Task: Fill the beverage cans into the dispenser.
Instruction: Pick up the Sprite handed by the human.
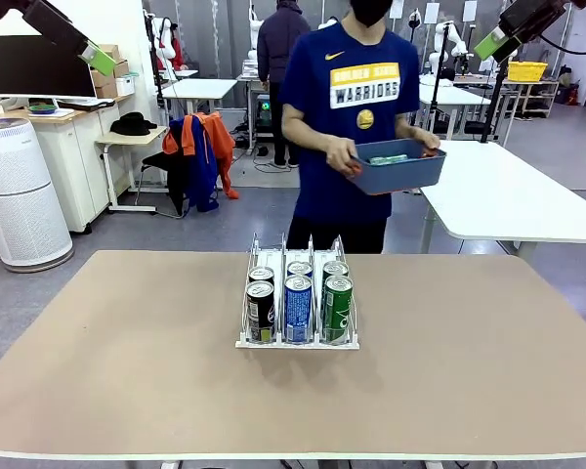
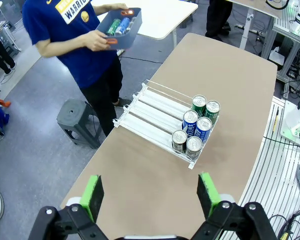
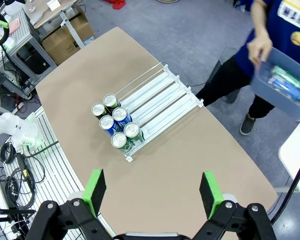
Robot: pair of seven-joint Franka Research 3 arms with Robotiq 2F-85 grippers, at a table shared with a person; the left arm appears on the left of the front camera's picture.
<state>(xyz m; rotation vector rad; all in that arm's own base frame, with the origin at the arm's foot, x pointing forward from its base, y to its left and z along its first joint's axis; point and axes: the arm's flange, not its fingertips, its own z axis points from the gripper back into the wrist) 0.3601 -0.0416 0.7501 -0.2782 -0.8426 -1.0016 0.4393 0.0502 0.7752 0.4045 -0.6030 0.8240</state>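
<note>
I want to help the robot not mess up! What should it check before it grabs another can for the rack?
1. Left gripper open: ok.
2. Right gripper open: ok.
3. Room in the dispenser: ok, all three lanes are bare behind the six cans.
4. Those cans upright: ok.
5. Spare cans on the table: not ok, they lie in the blue-grey tub that the person holds up at the far side.
6. How many spare cans: cannot tell.
</note>
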